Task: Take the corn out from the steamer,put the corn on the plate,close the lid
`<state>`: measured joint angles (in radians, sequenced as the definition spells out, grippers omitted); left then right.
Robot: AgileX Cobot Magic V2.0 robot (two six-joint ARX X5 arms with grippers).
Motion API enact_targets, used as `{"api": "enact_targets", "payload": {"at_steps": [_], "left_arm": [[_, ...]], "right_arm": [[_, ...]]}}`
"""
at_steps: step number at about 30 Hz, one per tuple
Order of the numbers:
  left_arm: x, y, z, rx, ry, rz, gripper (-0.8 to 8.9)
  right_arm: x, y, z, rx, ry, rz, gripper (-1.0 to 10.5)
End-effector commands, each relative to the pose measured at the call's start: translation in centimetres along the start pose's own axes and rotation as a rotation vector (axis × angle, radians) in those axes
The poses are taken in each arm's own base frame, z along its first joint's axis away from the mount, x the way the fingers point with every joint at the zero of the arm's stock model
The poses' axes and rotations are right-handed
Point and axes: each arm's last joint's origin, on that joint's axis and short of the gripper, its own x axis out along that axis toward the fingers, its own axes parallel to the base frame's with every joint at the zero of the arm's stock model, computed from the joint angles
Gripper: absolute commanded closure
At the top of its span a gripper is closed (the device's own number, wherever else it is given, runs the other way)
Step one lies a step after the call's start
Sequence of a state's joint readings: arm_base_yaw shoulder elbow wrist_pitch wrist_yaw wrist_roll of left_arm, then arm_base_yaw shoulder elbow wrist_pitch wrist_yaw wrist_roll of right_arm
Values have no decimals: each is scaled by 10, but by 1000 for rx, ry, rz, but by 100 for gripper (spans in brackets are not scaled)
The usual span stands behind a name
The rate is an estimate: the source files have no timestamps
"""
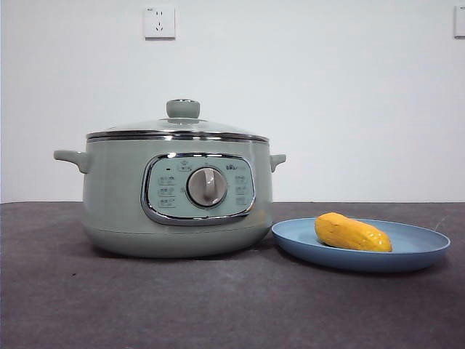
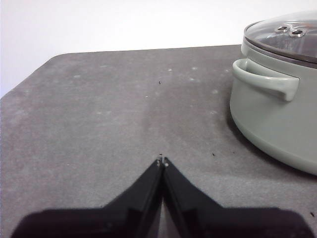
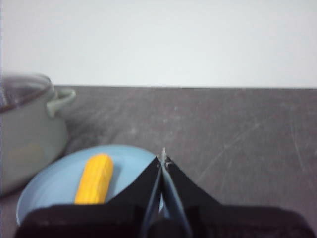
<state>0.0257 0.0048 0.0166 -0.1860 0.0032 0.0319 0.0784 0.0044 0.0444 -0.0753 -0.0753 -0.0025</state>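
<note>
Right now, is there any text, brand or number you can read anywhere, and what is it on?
None can be read outright.
Steamer control panel: a small dark brand mark right of the silver dial, too small to read.
Same panel: button labels and icons on both sides of the dial, too small to read.
Wall socket: no readable marking.
Lid, plate, corn: no text visible.

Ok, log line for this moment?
corn: on plate | lid: on steamer | left gripper: shut, empty | right gripper: shut, empty
</note>
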Motion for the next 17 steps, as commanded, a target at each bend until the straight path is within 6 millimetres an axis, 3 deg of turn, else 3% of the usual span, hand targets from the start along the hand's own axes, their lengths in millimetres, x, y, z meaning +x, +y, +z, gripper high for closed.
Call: {"api": "enact_targets", "payload": {"at_steps": [1, 4, 17], "left_arm": [[1, 0, -4, -10, 7, 4, 817], [1, 0, -4, -10, 7, 4, 817], [1, 0, -4, -10, 7, 4, 817]], "right_arm": [[3, 0, -15, 36, 58, -4, 946], [2, 0, -23, 42, 142, -6, 946], [2, 0, -23, 109, 139, -11, 946]]}}
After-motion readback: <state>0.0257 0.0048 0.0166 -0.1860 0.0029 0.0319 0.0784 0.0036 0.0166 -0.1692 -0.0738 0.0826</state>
